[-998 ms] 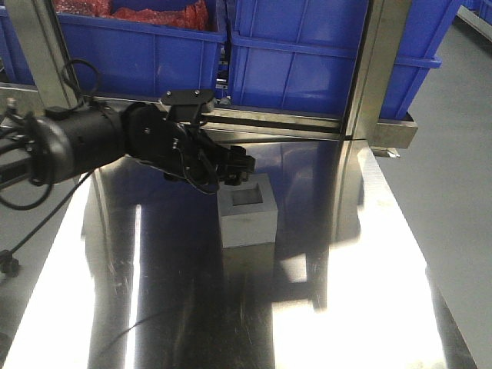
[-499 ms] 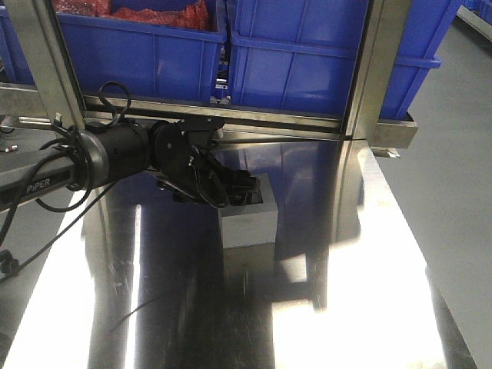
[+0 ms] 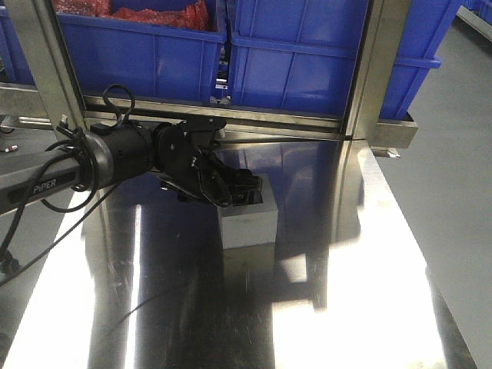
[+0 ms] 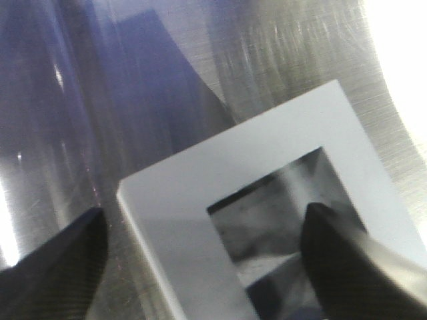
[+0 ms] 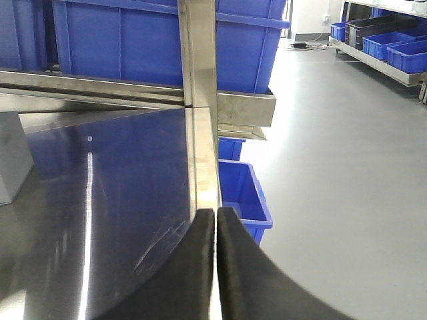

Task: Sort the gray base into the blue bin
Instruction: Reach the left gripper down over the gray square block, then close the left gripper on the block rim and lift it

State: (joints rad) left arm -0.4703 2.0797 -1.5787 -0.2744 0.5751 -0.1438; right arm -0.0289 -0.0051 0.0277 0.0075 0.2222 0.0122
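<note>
Gray base (image 4: 267, 153) (recess face up) directly beneath the wide-spread left hand (image 4: 203, 220), ungripped.

The table (image 3: 354, 307) was brushed, mirror-bright steel with fine scratches. The gray base (image 4: 267, 143) looked matte and smooth. The blue bin (image 3: 307, 54) was glossy plastic. The left fingers (image 4: 57, 270) showed a black, finely woven texture.

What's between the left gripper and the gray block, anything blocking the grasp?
Nothing visible. The left gripper is open directly at the matte gray square-recessed block on the steel table. One finger sits outside the block's edge, the other at the recess.
</note>
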